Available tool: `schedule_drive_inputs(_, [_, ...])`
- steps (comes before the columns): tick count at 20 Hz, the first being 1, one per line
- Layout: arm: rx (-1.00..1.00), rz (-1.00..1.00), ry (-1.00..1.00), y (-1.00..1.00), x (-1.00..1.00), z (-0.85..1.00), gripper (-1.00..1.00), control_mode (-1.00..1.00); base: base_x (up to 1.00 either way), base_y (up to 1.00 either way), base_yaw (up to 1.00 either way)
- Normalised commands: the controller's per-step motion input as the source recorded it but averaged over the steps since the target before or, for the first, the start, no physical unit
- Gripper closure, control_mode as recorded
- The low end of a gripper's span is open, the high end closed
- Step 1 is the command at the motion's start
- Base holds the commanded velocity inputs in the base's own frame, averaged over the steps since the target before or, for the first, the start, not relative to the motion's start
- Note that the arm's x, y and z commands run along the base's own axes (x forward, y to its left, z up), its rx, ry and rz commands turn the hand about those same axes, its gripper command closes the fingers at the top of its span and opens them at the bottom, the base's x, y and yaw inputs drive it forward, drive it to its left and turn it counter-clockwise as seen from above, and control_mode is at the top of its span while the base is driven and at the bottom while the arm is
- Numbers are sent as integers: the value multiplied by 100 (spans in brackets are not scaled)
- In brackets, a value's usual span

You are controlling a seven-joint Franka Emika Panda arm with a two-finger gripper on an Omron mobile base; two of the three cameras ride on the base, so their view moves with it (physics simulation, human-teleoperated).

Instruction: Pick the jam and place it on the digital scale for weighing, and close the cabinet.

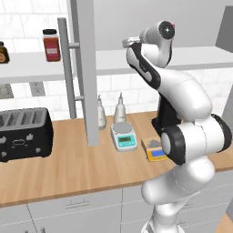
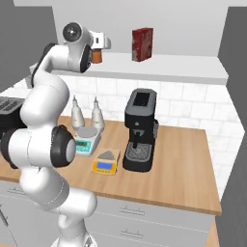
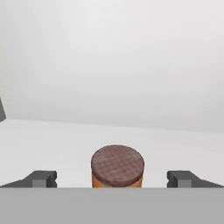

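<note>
In the left base view you see the arm reaching up to the white shelf (image 1: 109,61) of the cabinet (image 1: 86,68), whose grey door stands open toward you with its long bar handle (image 1: 67,68) in front. The wrist hides the gripper here. On the shelf to the left stands a red jar (image 1: 51,44) with a black lid, and another small jar (image 1: 3,53) sits at the far left edge. Down on the desk (image 1: 68,168) you have a black toaster (image 1: 23,133), two grey bottles (image 1: 119,109), a white-and-teal scale (image 1: 124,136) and, just beside it and partly behind the arm, the digital scale (image 1: 154,150).

In the right base view the hand is level with the shelf (image 2: 183,67), and the jam (image 2: 97,56) shows as an orange-brown jar just in front of it, standing on the shelf. You cannot tell the gripper's spread from here. A tall red box (image 2: 143,44) stands further along the shelf, well apart from the jam. Below, the digital scale (image 2: 106,163) lies on the desk (image 2: 178,169) between the white-and-teal scale (image 2: 87,140) and a black coffee machine (image 2: 140,130).

In the hand view the gripper (image 3: 114,178) is spread wide, its fingertips (image 3: 40,178) well out on either side of the jam (image 3: 117,166). You look onto the jar's dark brown lid; neither tip touches it. The jam sits upright on the shelf (image 3: 52,140) between the tips.
</note>
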Motion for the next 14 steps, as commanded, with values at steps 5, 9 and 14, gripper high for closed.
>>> schedule_drive_inputs(5, [0,0,0,6,25,-26,-100,-100,0,0,0])
schedule_drive_inputs(9, [0,0,0,2,33,-17,-100,-100,0,0,0])
schedule_drive_inputs(14, [0,0,1,0,28,-16,-100,-100,0,0,0])
